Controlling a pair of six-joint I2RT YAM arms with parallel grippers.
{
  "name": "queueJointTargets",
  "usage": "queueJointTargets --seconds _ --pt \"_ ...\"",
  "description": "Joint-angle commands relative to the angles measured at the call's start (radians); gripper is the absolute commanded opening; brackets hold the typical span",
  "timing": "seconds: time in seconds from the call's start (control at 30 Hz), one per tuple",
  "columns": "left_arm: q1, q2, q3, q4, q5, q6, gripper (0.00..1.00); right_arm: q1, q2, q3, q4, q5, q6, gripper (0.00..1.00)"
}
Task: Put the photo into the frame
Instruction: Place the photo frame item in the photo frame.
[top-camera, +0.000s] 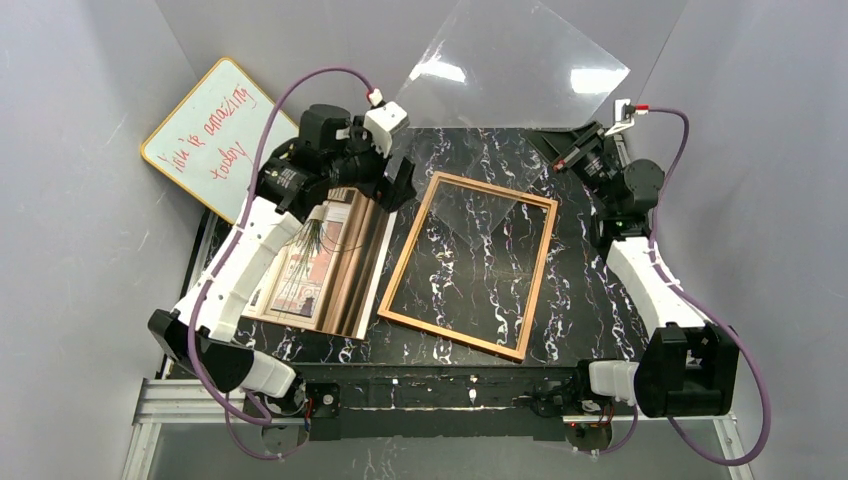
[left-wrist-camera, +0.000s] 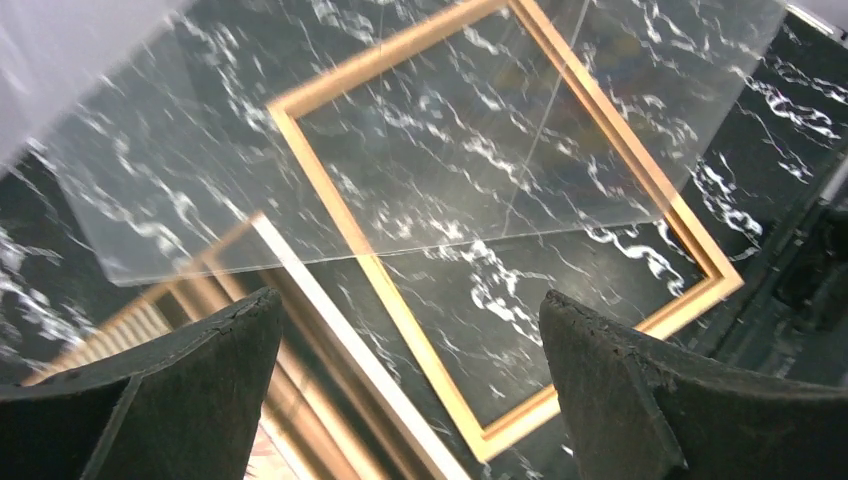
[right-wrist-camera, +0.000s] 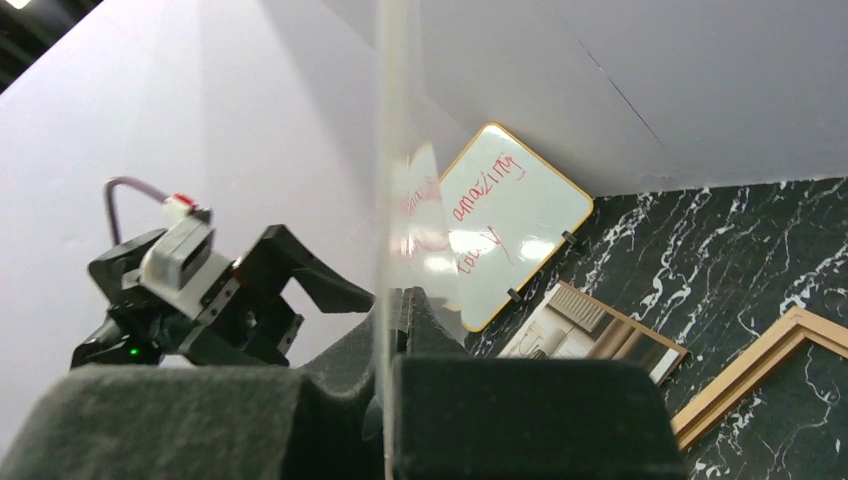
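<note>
Looking down from the top, the frame (top-camera: 450, 337) lay flat and empty mid-table (top-camera: 575, 290), with the photo (top-camera: 318, 268) just to its left. The left gripper (top-camera: 398, 190) hung by the photo's far corner, jaws spread wide, nothing in them. At the back the right gripper (top-camera: 572, 152) had its jaws pinched on an edge of the clear pane (top-camera: 510, 70), held up off the table. From the left wrist, the pane floated tilted above the frame. From the right wrist, it stood edge-on between the closed jaws, with the whiteboard (right-wrist-camera: 500, 220) against the wall beyond
</note>
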Motion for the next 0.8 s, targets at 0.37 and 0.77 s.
queueJointTargets --seconds 0.37,0.77 --pt "0.091 -0.164 -0.366 0.27 0.289 -0.578 0.98 -0.004 -0.054 -0.075 0.393 0.128 0.09 0.01" --pt "0.142 -0.151 -0.437 0.551 0.416 -0.892 0.96 -0.008 -0.059 -0.128 0.518 0.18 0.18 0.01"
